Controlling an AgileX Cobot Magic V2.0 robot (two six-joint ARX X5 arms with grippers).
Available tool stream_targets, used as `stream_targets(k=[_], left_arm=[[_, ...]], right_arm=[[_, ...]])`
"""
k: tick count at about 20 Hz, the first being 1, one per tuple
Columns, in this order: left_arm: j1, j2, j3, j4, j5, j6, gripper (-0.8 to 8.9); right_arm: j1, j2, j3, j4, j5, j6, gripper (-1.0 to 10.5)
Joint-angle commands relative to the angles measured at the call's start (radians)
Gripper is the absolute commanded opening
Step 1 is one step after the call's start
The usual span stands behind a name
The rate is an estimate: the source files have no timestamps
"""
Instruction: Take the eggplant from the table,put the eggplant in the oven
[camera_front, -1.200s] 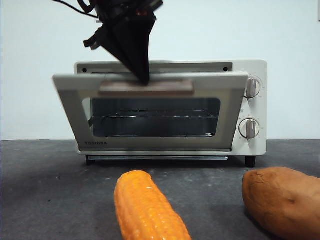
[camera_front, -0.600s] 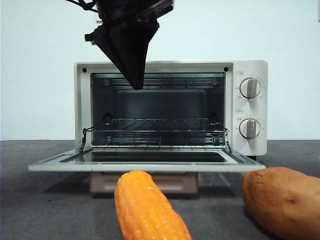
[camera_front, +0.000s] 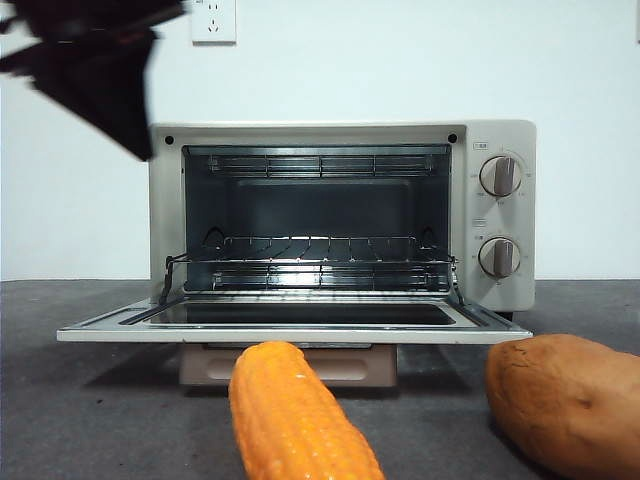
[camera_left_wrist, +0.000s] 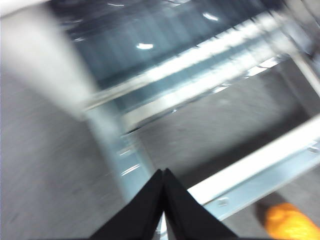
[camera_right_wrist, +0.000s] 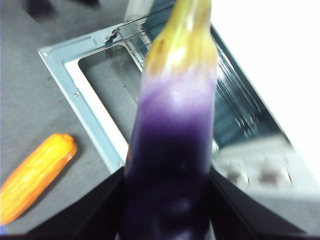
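My right gripper (camera_right_wrist: 167, 202) is shut on the eggplant (camera_right_wrist: 170, 135), a glossy dark-purple body fading to a yellow-green stem end that points away from the jaws. It hangs above the oven (camera_front: 165, 200), whose door (camera_front: 290, 335) lies flat open and shows the wire rack (camera_front: 310, 262). The same door (camera_right_wrist: 92, 120) lies under the eggplant in the right wrist view. The front view shows neither the eggplant nor the right gripper. My left gripper (camera_front: 135, 140), shut and holding nothing, is blurred at the top left, beside the oven's upper left corner. Its jaws (camera_left_wrist: 163, 175) point down past the door's edge (camera_left_wrist: 250, 170).
An orange corn cob (camera_front: 295, 420) lies on the dark grey table (camera_front: 90, 400) just in front of the open door. A brown sweet potato (camera_front: 565, 400) sits at the front right. Two grey knobs (camera_front: 499, 176) are on the oven's right side.
The oven door has dropped from half open to flat open. The left gripper has left the handle and swung to the left, away from the oven's mouth.
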Motion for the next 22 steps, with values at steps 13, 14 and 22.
stream_targets(k=[13, 14, 22], left_arm=[[0.290, -0.296, -0.261, 0.093, 0.072, -0.063, 0.06], [0.289, -0.296, -0.261, 0.098, 0.077, -0.063, 0.06], [0.289, -0.296, -0.261, 0.094, 0.077, -0.063, 0.06]], right_arm=[[-0.148, 0.588, 0.011, 0.612, 0.227, -0.596, 1.9], [-0.159, 0.607, 0.011, 0.639, 0.233, -0.605, 1.9], [-0.187, 0.643, 0.011, 0.660, 0.240, -0.553, 3.4]])
